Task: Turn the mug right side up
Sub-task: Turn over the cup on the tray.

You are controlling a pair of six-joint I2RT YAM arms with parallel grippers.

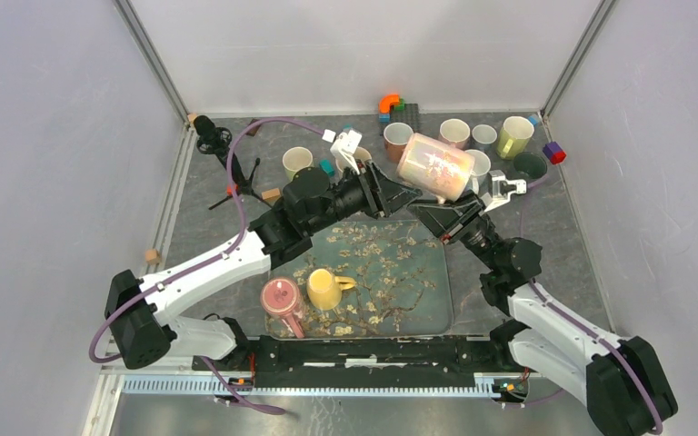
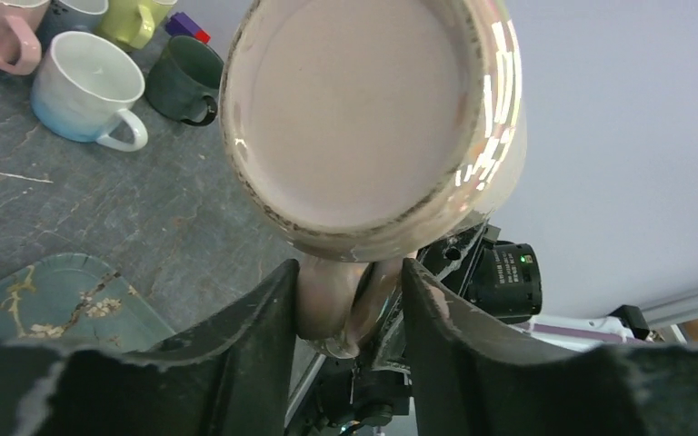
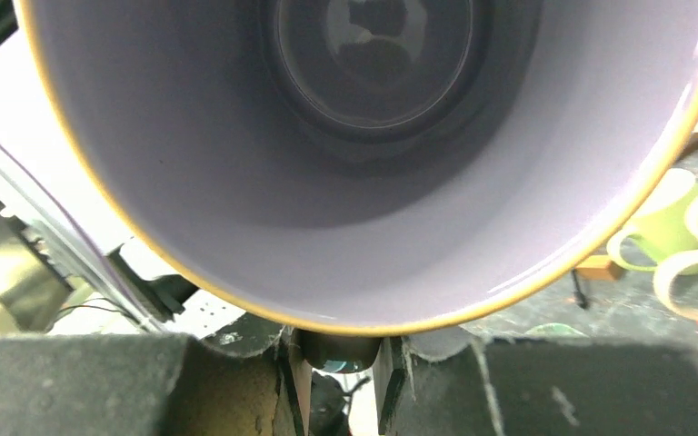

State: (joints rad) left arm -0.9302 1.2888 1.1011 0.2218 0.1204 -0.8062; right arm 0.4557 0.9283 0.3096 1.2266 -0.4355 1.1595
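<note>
One glossy cream floral mug (image 1: 434, 166) is lying sideways midair, left end effector (image 2: 350, 283) opening around its handle and right end effector (image 3: 338, 352) pinching it; one pink cup (image 1: 280, 298) and one yellow mug (image 1: 325, 289) are sitting on one tray (image 1: 423, 300).

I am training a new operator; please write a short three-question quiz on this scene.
1. True or false: the large mug is set down upright.
2. Which wrist camera looks into its opening? A left, B right.
3. What colour is the handled mug beside the pink cup on the tray?
Key: 1 false, the right gripper holds it aloft. 2 B. 3 yellow.
</note>
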